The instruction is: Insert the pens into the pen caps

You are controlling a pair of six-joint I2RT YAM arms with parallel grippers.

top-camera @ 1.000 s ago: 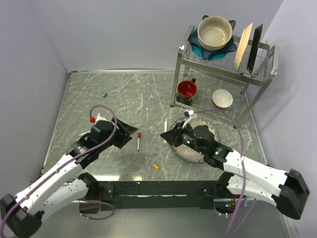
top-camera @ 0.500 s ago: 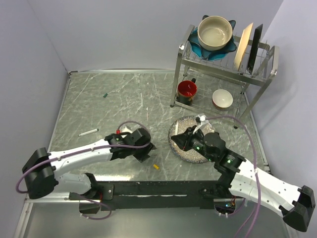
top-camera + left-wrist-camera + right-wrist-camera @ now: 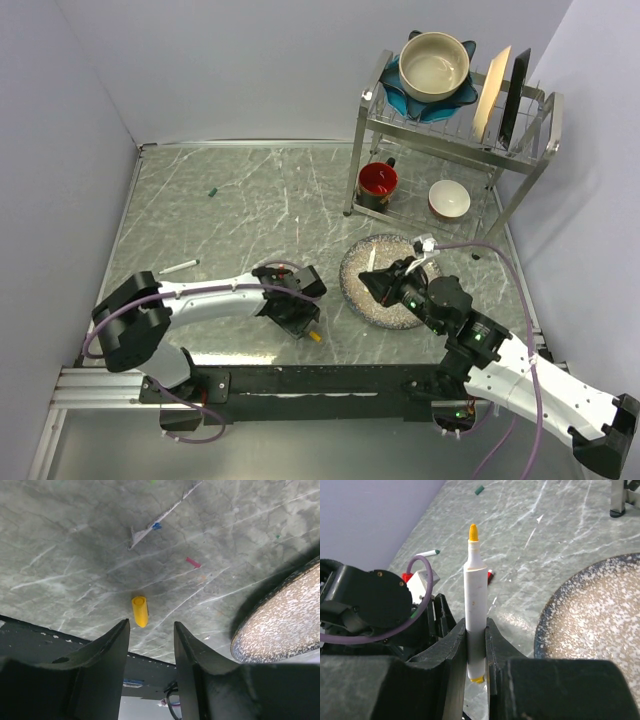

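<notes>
My right gripper (image 3: 476, 630) is shut on a white pen (image 3: 474, 595) whose yellow tip points away from the wrist. In the top view this gripper (image 3: 384, 283) holds the pen (image 3: 372, 262) over the left part of the speckled plate (image 3: 415, 310). The yellow cap (image 3: 140, 611) lies on the table just ahead of my open, empty left gripper (image 3: 150, 630), near the front edge (image 3: 315, 337). A green-tipped pen (image 3: 178, 268) lies at the left. The dark green cap (image 3: 212, 190) lies far back left. A red-tipped pen (image 3: 490, 574) peeks out beside the left arm. No red cap shows.
A wire dish rack (image 3: 455, 125) stands at the back right with a bowl and upright plates on top. A red mug (image 3: 378, 182) and a small bowl (image 3: 449, 198) sit under it. The black front rail (image 3: 300, 380) runs close to the yellow cap.
My left arm has swung from the left side to the front middle, over the yellow cap. My right gripper has drawn back to the right with the pen, over the plate.
</notes>
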